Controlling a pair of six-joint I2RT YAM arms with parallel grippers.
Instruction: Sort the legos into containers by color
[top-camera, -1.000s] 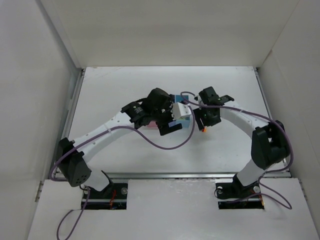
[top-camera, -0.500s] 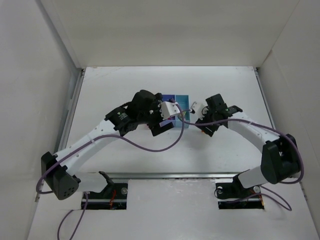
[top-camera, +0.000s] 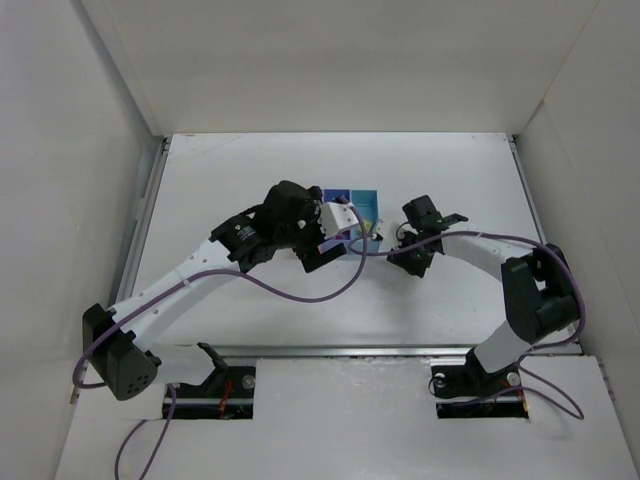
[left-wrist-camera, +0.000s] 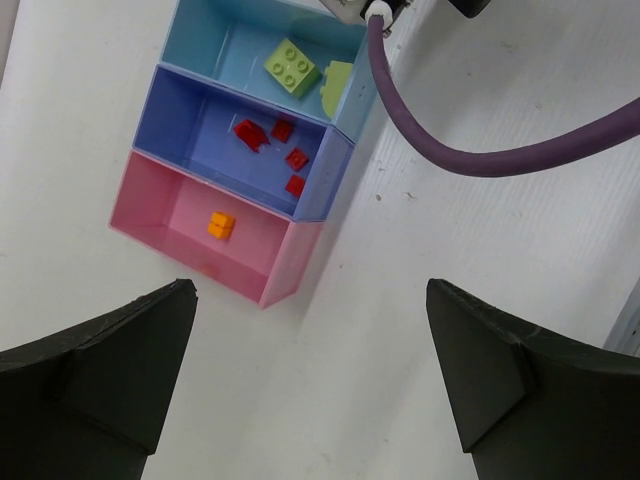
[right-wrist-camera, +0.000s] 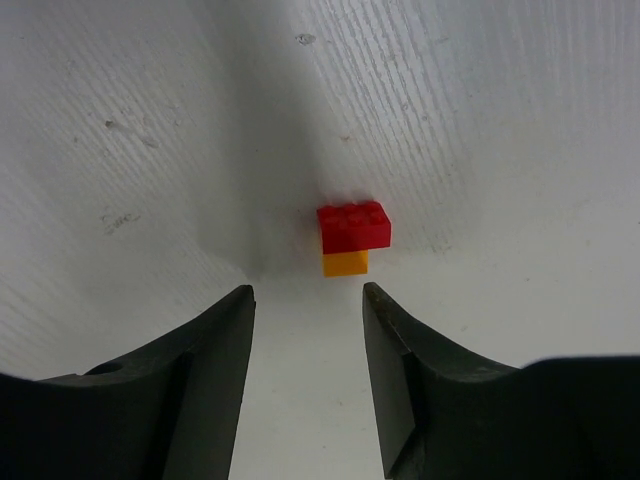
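Three joined containers lie in the left wrist view: light blue (left-wrist-camera: 235, 50) holding a yellow-green lego (left-wrist-camera: 291, 68), medium blue (left-wrist-camera: 205, 125) holding several small red legos (left-wrist-camera: 283, 129), and pink (left-wrist-camera: 165, 205) holding an orange lego (left-wrist-camera: 221, 224). My left gripper (left-wrist-camera: 310, 292) hangs open above bare table just short of the pink bin. In the right wrist view a red lego (right-wrist-camera: 354, 225) sits joined to an orange-yellow lego (right-wrist-camera: 346, 263) on the table. My right gripper (right-wrist-camera: 308, 292) is open, its tips just short of that pair, with nothing between them.
From above, the blue bins (top-camera: 352, 197) show behind the left wrist (top-camera: 300, 218); the pink one is covered by it. The right gripper (top-camera: 402, 250) is low, right of the bins. A purple cable (left-wrist-camera: 470, 150) crosses near the light blue bin. White walls enclose the table (top-camera: 250, 170).
The left arm has drawn back to the left, uncovering the blue bins. The right gripper has moved lower toward the table, and its jaws have narrowed.
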